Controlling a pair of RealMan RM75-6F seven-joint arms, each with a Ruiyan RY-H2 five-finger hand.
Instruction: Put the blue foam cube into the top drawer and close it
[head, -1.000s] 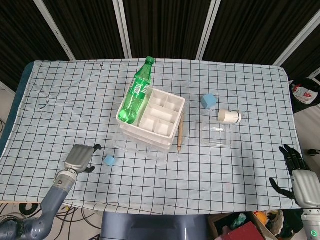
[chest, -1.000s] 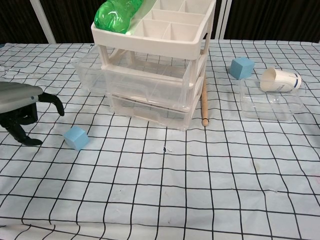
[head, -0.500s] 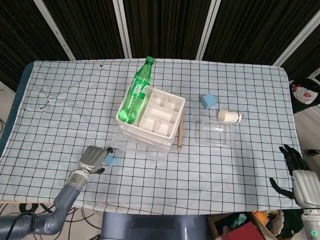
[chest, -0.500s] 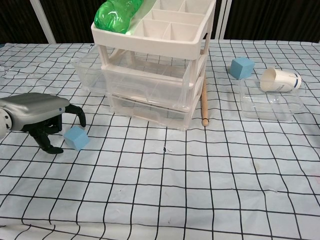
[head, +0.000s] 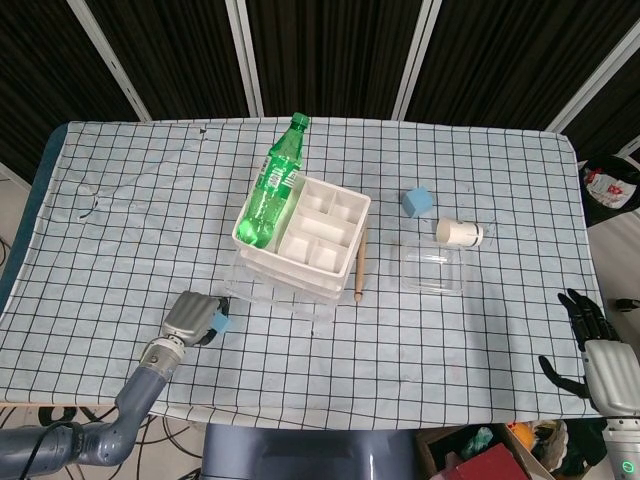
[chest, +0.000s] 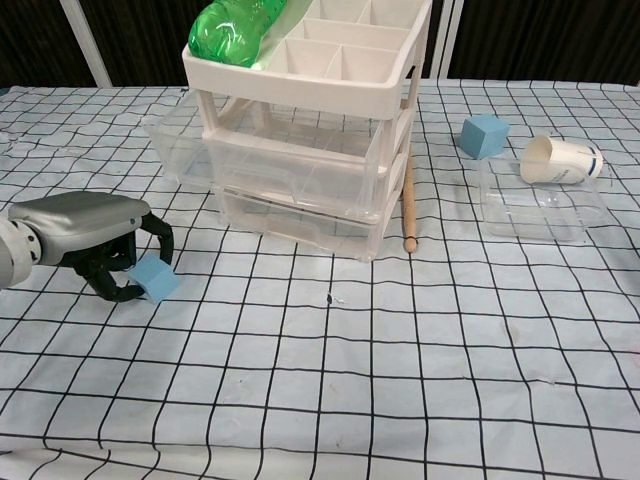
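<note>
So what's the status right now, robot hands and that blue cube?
Left robot hand curled around blue foam cube, cube on cloth. Right robot hand idle, open. Top drawer ajar, path clear.

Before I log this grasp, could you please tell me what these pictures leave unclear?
- Grip: in both views the left hand holds the near blue foam cube between its fingers; how firmly they press the cube cannot be told.
- Right hand: only at the head view's lower right edge, absent from the chest view.
- Top drawer: how far it stands open is unclear; the clear plastic blurs its edges.
- Green bottle: cut off by the chest view's top edge.
</note>
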